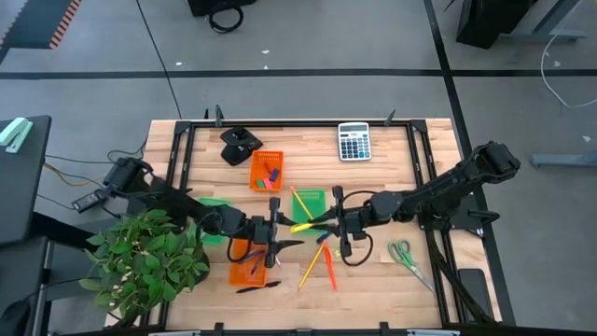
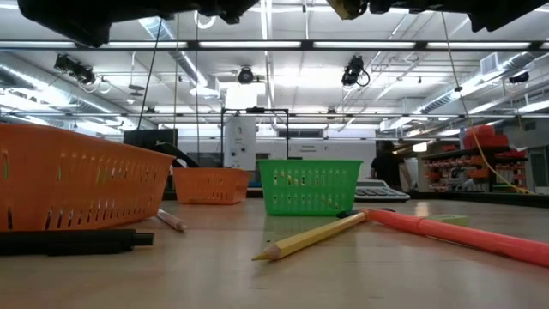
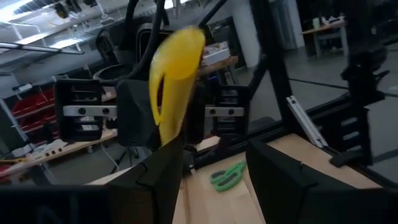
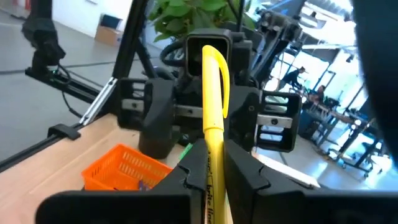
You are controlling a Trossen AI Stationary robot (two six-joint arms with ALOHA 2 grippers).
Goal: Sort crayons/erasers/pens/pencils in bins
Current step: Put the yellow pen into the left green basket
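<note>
the right gripper [image 4: 211, 180] is closed on a yellow pen [image 4: 214, 118], seemingly a highlighter, and holds it in the air above the middle of the table [image 1: 392, 280]. the two grippers face each other there, very near, and the pen lies along the line between them, its long axis running from the right arm toward the left arm. its free rounded end points straight at the left gripper [image 3: 214, 180], whose fingers stand apart with nothing between them; in the left wrist view the yellow tip hangs just in front of the gap and a little to the side of one finger. so the left gripper is the nearer one to take it. the green bin [image 1: 309, 203] is just behind the two grippers, the orange bin [image 1: 250, 265] is under the left one, and loose pencils [image 1: 311, 266] lie below on the wood.
</note>
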